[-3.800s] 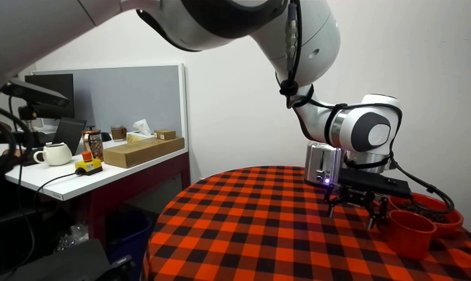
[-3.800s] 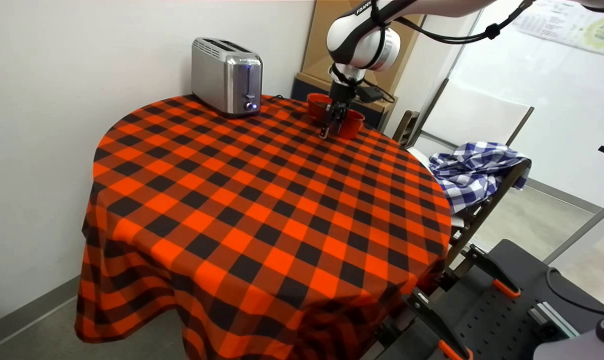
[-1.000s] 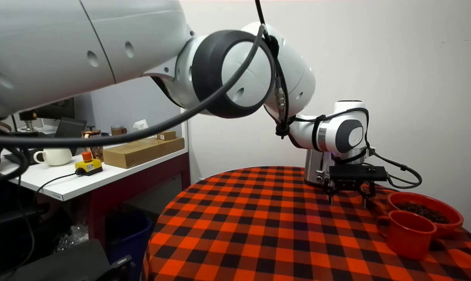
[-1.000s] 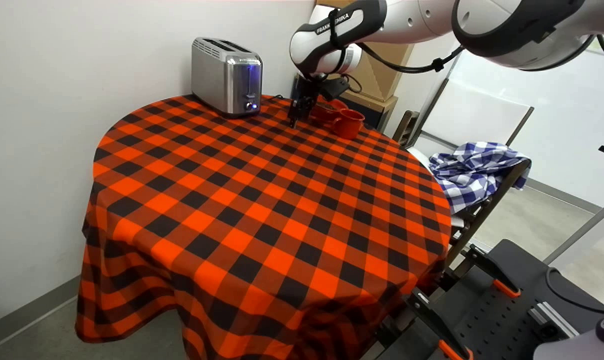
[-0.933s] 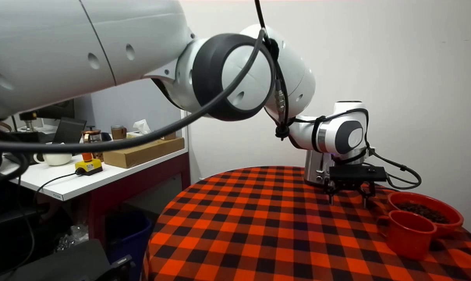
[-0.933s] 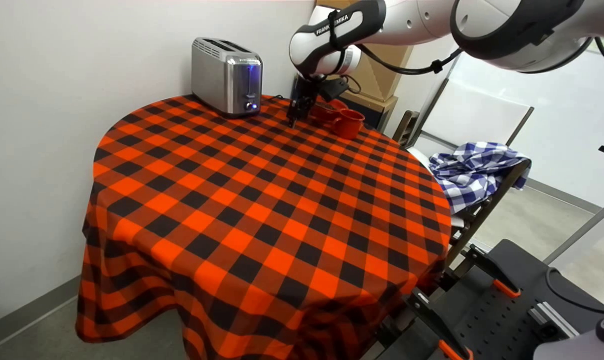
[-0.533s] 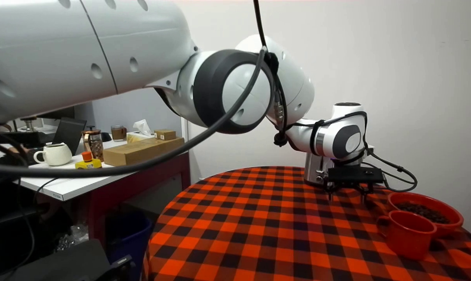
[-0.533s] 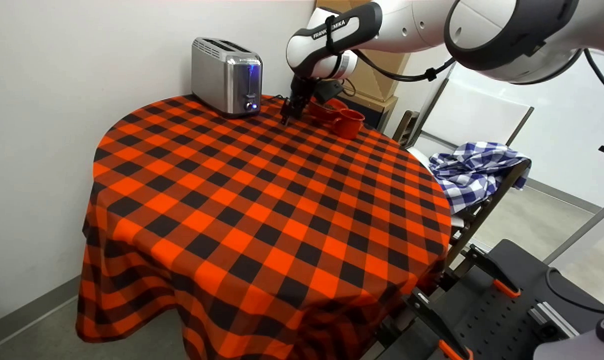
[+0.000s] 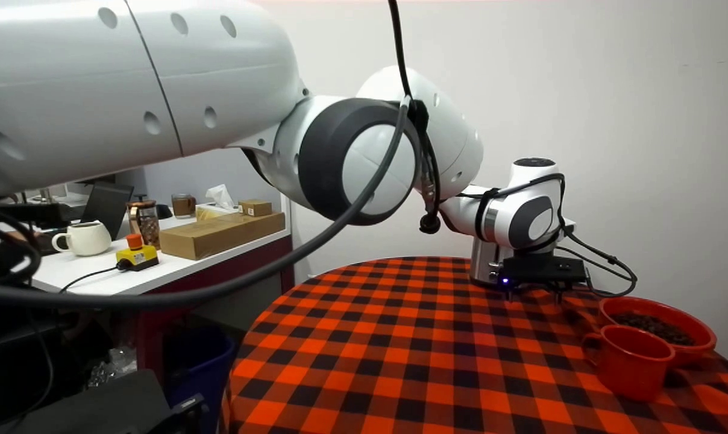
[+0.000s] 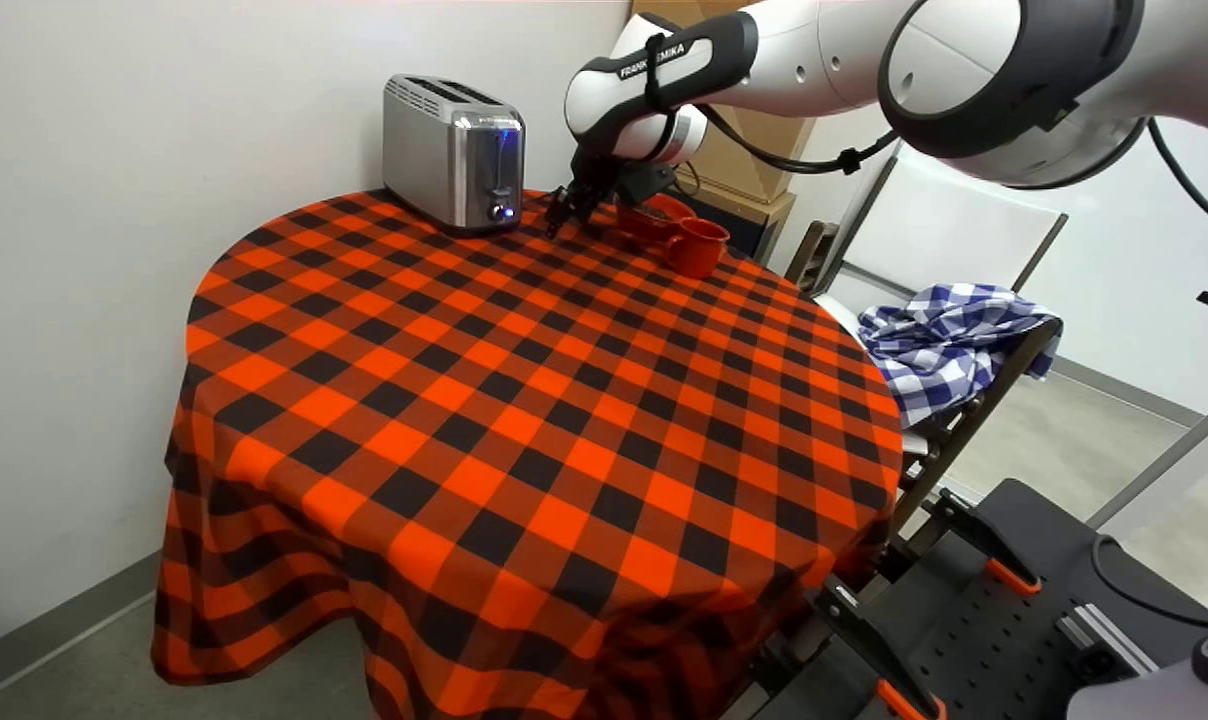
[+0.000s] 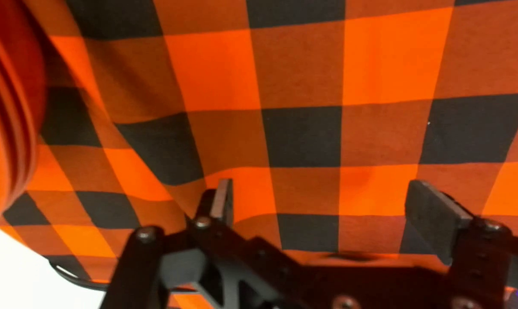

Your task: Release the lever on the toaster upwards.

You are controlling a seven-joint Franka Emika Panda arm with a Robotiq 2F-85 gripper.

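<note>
Gaping above the tablecloth, the pincer hovers near the toaster.

shiny metal toaster, matt tablecloth

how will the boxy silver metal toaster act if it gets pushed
The boxy silver metal toaster probably won't flex, given its shiny metal sides. Its end is taller than wide, so it might tip if shoved sideways. The draped red-and-black checked tablecloth under it could slip along.
</note>
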